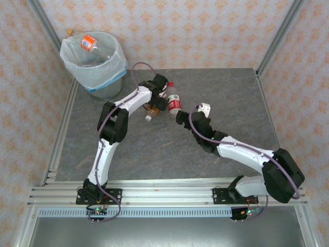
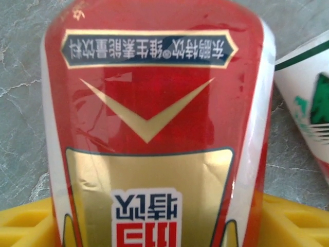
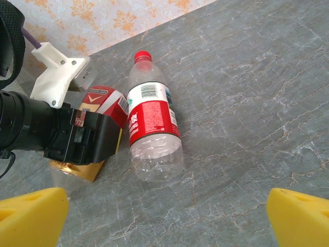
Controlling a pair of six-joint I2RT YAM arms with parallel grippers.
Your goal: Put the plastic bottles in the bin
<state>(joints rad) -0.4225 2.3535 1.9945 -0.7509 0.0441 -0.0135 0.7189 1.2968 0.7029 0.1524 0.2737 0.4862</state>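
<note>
The left tool (image 2: 159, 229) is closing on the red-and-gold labelled bottle (image 2: 149, 128) on the desk (image 3: 247, 77); the right tool (image 3: 164, 216) gapes wide, the clear red-capped bottle (image 3: 152, 128) at its twelve o'clock.
</note>
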